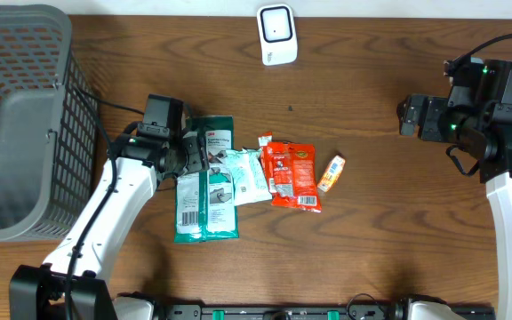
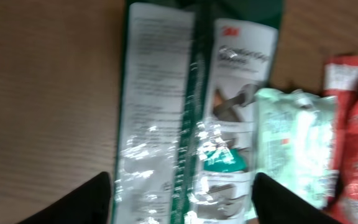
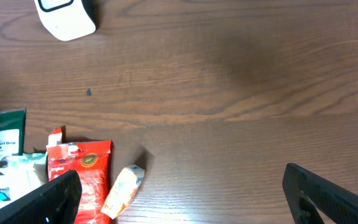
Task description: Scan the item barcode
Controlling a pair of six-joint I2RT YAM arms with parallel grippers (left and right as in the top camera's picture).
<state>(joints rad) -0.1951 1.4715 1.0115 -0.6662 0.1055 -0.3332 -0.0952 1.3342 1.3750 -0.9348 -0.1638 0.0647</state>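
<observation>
One flat green pack (image 1: pixel 207 182), white labels and a 3M mark, lies left of centre, at 9 o'clock from a red pouch (image 1: pixel 293 174). Left gripper (image 2: pixel 182 202) spread wide above it — right gripper (image 3: pixel 179 193) also spread, empty. Other packets at 3 o'clock; basket (image 1: pixel 25 133) crowds 9 o'clock.

A dark brown wood-grain worktop (image 1: pixel 372 222) fills the view under even light. A pale strip (image 1: pixel 372 6) borders its far edge.
</observation>
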